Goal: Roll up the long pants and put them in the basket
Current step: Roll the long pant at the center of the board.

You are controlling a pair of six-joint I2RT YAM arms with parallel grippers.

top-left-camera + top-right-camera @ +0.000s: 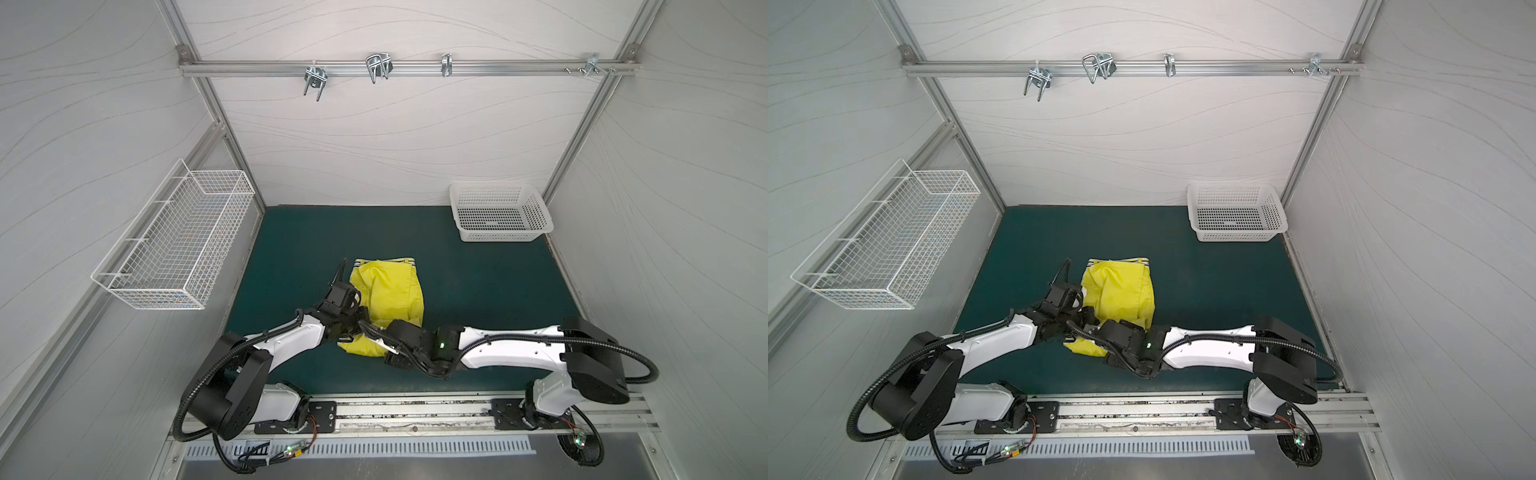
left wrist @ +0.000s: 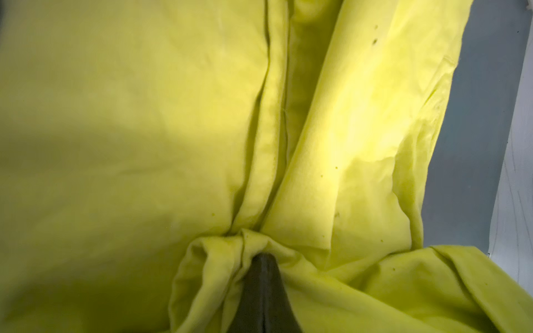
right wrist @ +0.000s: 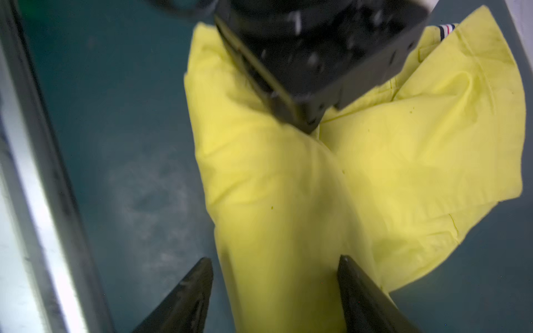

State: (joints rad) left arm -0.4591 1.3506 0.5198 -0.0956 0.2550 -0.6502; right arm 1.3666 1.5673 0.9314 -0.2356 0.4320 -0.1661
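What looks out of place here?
Only the pants: a lopsided, crumpled bundle rather than a neat roll, striped waistband showing at the far end. The left claw pinches a fold; the right claw stands open.

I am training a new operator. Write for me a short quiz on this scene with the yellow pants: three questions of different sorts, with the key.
1. True or false: the left hand is shut on a fold of the long pants.
2. Choose one. Where does the white plastic basket stand?
A) at the far right corner of the green mat
B) on top of the pants
C) between the two arm bases
3. Fill in the missing word: the right hand is ____, with one finger on each side of the yellow fabric.

Key: 1 true; 2 A; 3 open.
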